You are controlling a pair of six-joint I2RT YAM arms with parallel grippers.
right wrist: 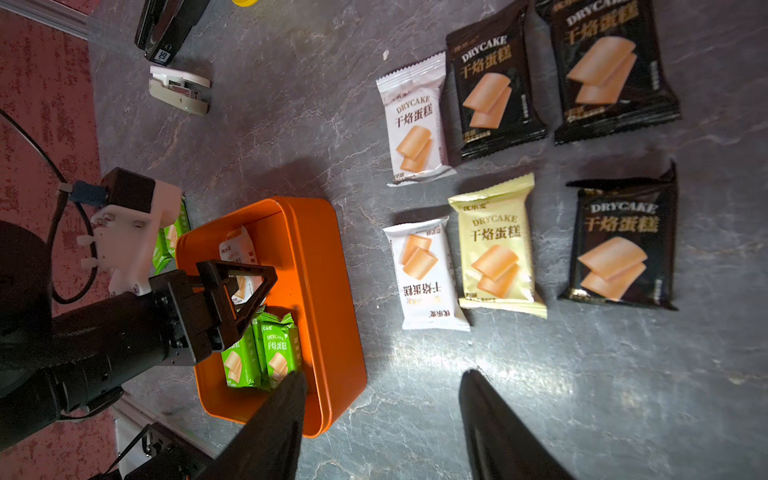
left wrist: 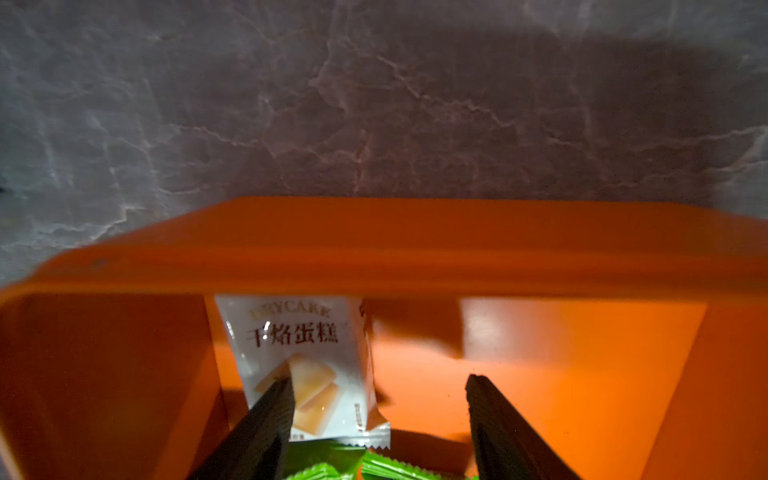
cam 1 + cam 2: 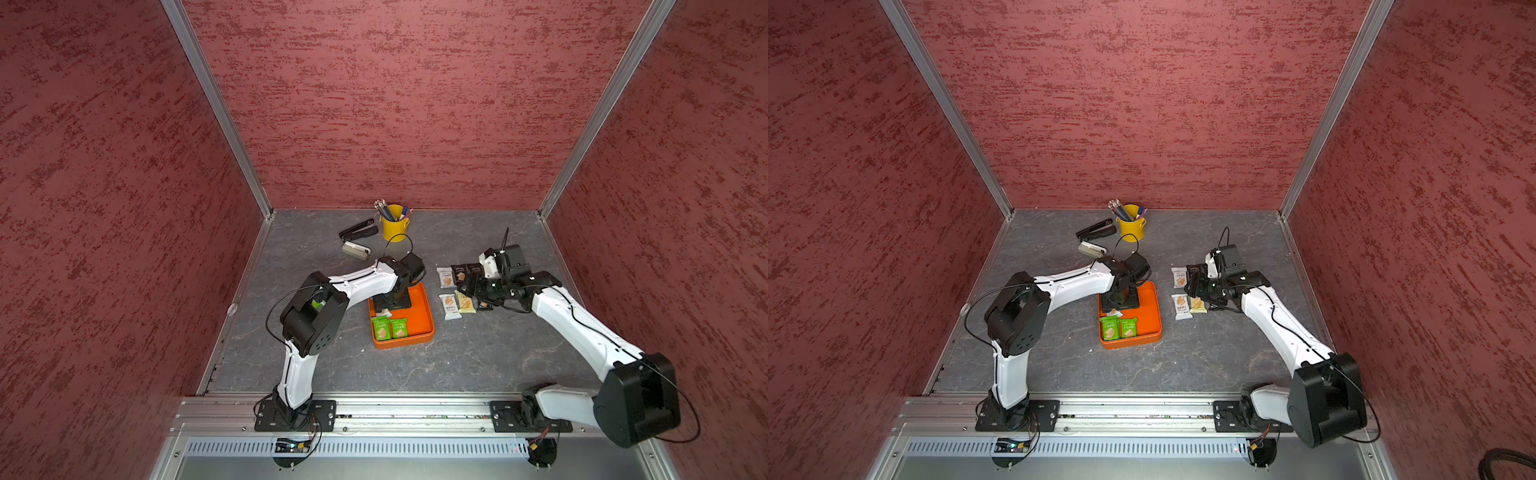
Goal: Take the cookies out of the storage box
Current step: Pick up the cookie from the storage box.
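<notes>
- The aluminium rail along the table's front edge lies nearest in both top views. It carries both black arm bases, and the grey marbled tabletop stretches away behind it.
- The orange storage tray sits flat in the middle of the table, between the two arms.
- The left gripper reaches down into the far half of the tray with its fingers spread, pinching nothing. One fingertip overlaps a white DRYCAKE packet; the other is over bare orange floor.
- That white DRYCAKE packet lies inside the tray by its left wall.
- The green packets lie side by side in the tray's near left corner, just in front of the white one. At least two show, but the exact count cannot be told.
- A strip of green wrapper shows beyond the tray wall, mostly hidden by the left wrist.
- The right gripper hangs over the table to the right of the tray, its fingers apart with nothing between them.
- Six packets lie on the table right of the tray, in two close rows. The two white packets are nearest the tray, one in each row. The pale yellow packet is just beside the near white one. The three black packets fill the other places, two in the far row and one in the near row.
- A yellow pencil cup stands at the back wall. A black stapler is just to its left, with a grey-white stapler-like device in front of the stapler.
</notes>
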